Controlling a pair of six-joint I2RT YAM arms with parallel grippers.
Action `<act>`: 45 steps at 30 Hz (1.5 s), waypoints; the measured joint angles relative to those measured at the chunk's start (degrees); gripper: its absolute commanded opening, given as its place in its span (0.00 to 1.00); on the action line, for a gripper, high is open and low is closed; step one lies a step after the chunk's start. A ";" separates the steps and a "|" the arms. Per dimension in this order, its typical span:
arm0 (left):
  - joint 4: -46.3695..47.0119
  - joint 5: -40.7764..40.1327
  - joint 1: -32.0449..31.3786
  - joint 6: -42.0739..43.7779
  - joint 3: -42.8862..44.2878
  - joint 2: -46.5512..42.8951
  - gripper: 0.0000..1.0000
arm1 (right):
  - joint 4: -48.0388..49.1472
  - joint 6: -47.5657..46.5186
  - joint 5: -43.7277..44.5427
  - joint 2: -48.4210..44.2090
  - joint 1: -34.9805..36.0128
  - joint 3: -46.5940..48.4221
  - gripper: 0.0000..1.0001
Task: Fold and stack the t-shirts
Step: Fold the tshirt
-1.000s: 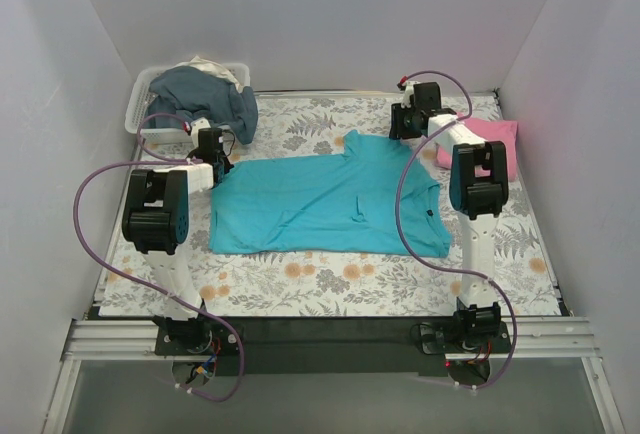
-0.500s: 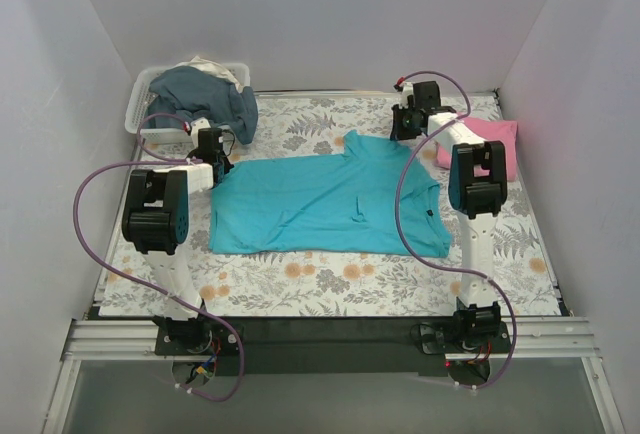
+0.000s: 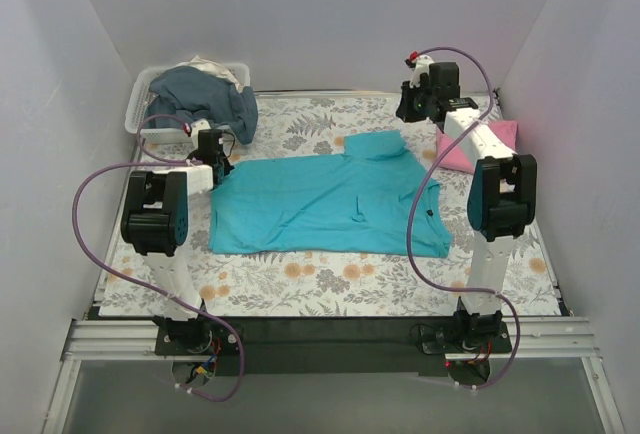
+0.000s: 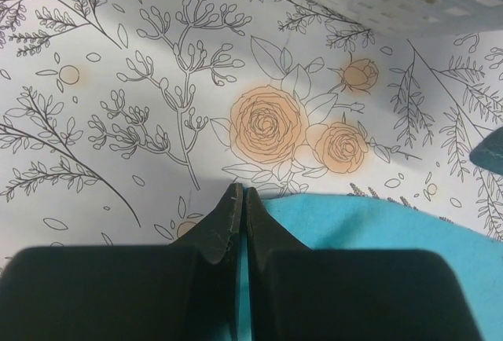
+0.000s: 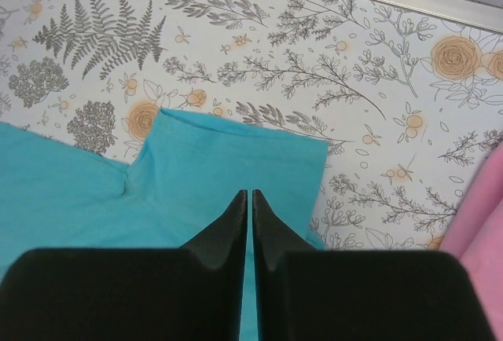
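Barely begun, I'd say. The teal t-shirt point(image 3: 325, 204) lies spread flat mid-surface point(image 3: 330, 279), unfolded. The pink t-shirt point(image 3: 503, 136) sits by the right wall, and I can't tell whether it is properly folded. The left hand point(image 4: 238, 199) has its fingers together at the teal shirt's edge, perhaps pinching cloth. The right hand point(image 5: 248, 199), fingers nearly together and holding nothing, hovers over a sleeve. Folding and stacking the teal shirt and the clothes in the basket remain.
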 measured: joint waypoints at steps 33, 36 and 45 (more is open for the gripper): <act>0.24 2.14 0.00 -0.13 -1.57 -1.81 0.00 | 4.07 2.60 3.17 9.38 -0.98 -0.04 0.48; 0.24 2.19 0.00 -0.13 -1.64 -1.86 0.00 | 3.34 2.51 3.13 12.44 -1.07 1.46 0.47; 0.26 2.78 0.00 -0.13 -1.66 -2.03 0.00 | 2.47 1.88 3.02 15.61 -0.98 5.29 0.47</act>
